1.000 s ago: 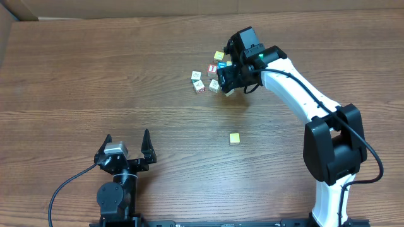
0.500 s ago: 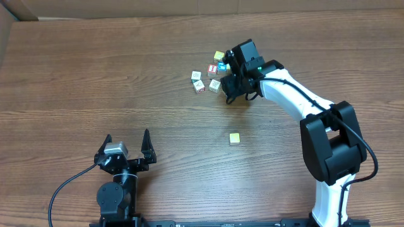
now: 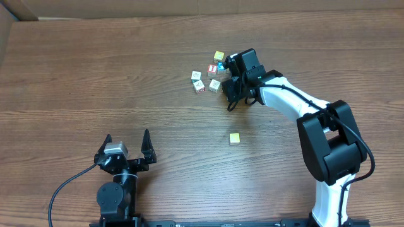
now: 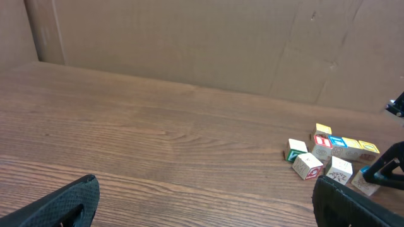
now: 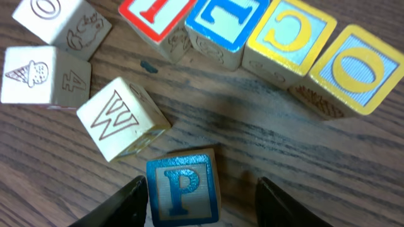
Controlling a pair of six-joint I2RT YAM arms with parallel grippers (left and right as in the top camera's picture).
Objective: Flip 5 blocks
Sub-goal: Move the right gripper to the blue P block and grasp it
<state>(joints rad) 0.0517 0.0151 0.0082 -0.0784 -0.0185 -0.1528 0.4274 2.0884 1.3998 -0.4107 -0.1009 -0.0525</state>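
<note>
Right now you seem to be lining up a grasp: your right gripper (image 5: pixel 206 200) straddles the blue "P" block (image 5: pixel 182 189), fingers apart, not yet pinching it. That block lies on the table (image 5: pixel 252 132) just beside the other blocks (image 5: pixel 121 126). Next, centre it, pinch, lift clear, then turn. Your left gripper (image 3: pixel 126 151) sits wide open.

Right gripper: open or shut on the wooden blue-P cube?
Open. The right gripper straddles the wooden blue-P cube; a clear gap separates cube and one finger.
</note>
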